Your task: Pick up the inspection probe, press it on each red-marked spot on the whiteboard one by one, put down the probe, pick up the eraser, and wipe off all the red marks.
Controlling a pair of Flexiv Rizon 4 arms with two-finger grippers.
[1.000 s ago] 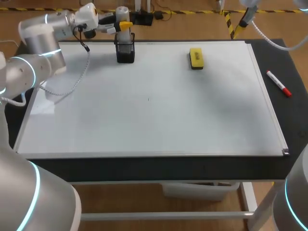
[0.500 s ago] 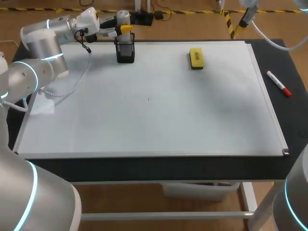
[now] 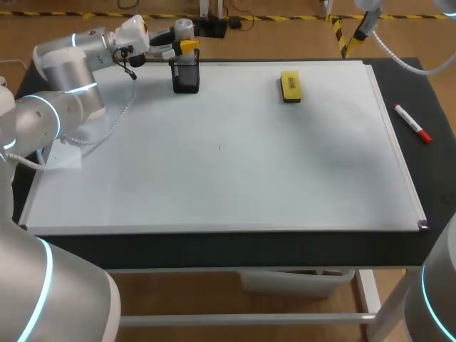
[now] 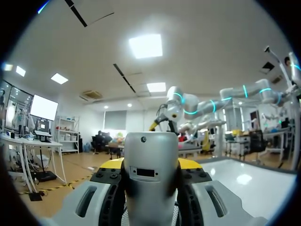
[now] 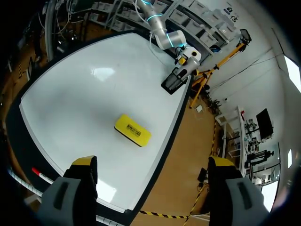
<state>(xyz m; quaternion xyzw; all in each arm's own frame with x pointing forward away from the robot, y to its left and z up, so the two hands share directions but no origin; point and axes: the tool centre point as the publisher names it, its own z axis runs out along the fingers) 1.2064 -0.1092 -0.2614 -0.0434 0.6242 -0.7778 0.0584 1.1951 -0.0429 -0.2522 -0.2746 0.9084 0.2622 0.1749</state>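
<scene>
The inspection probe (image 3: 183, 27), a silver-white cylinder, is held lowered into the black holder (image 3: 186, 77) at the whiteboard's far left edge, with my left gripper (image 3: 187, 47) shut on it. In the left wrist view the probe (image 4: 150, 153) fills the gap between the yellow fingertips (image 4: 109, 164) of the left gripper (image 4: 150, 167). The yellow eraser (image 3: 291, 85) lies on the whiteboard (image 3: 235, 164) far right of the middle. My right gripper (image 5: 153, 163) stands open high above the eraser (image 5: 133, 130). No red marks show on the board.
A red-capped marker (image 3: 413, 124) lies on the black table, right of the board's frame. A tiny dark speck (image 3: 219, 147) sits near the board's middle. The holder (image 5: 172, 81) and my left arm (image 5: 164, 35) occupy the far corner.
My left arm has swung its elbow slightly to the right and toward me, and the gripper with the probe has shifted slightly down at the holder. The right arm and the eraser have not moved.
</scene>
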